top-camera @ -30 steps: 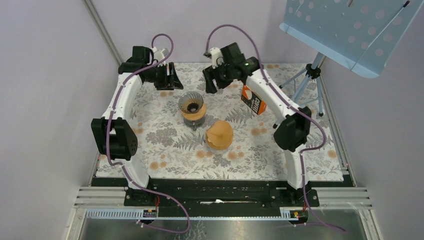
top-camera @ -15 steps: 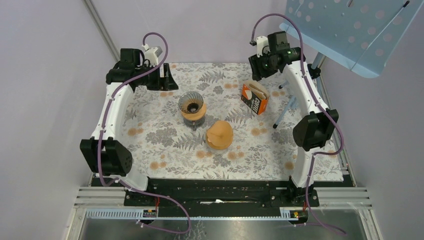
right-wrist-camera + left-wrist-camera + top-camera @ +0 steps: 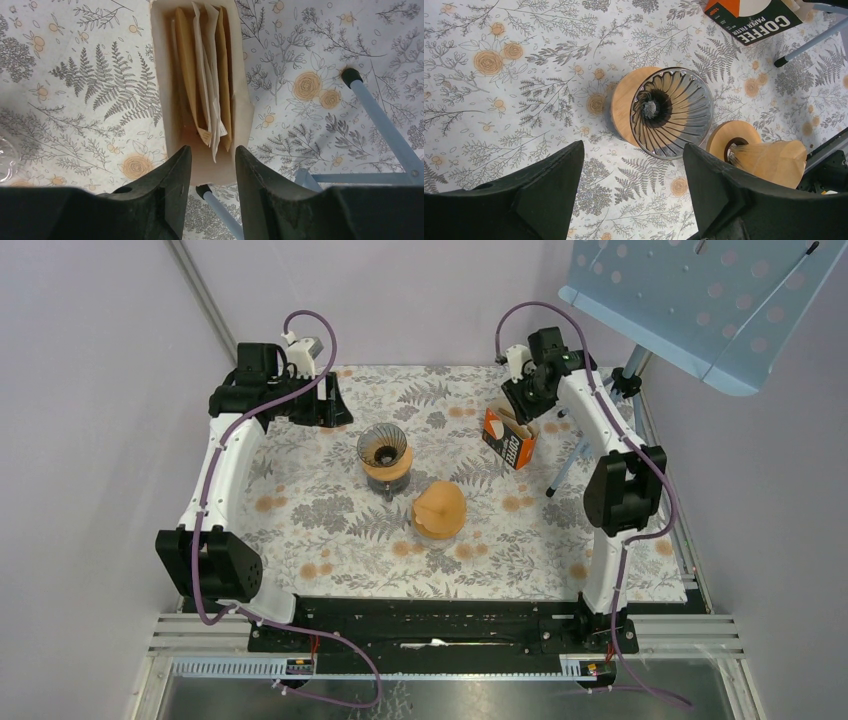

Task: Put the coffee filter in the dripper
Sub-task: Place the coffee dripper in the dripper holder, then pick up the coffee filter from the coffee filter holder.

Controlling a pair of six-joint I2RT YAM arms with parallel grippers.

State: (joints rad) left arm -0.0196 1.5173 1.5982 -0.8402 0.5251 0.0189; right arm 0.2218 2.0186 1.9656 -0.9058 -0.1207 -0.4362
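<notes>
A glass dripper (image 3: 383,448) on a wooden collar stands mid-table; it also shows in the left wrist view (image 3: 672,113), empty. An orange coffee filter box (image 3: 508,439) stands at the back right, its top open. Several paper filters (image 3: 207,70) stand inside the box (image 3: 161,85). My right gripper (image 3: 524,403) hovers above the box's open top, open and empty (image 3: 212,150). My left gripper (image 3: 330,400) is open and empty at the back left, above the cloth beside the dripper (image 3: 633,150).
A second dripper with a brown filter (image 3: 439,508) stands in front of the glass one. A stand's blue legs (image 3: 573,465) rest on the cloth right of the box, close to my right gripper (image 3: 380,122). A blue perforated tray (image 3: 700,290) hangs overhead.
My right arm swung from the table's middle to the back right, then came down a little over the filter box. My left arm pulled back to the left and hardly moved after.
</notes>
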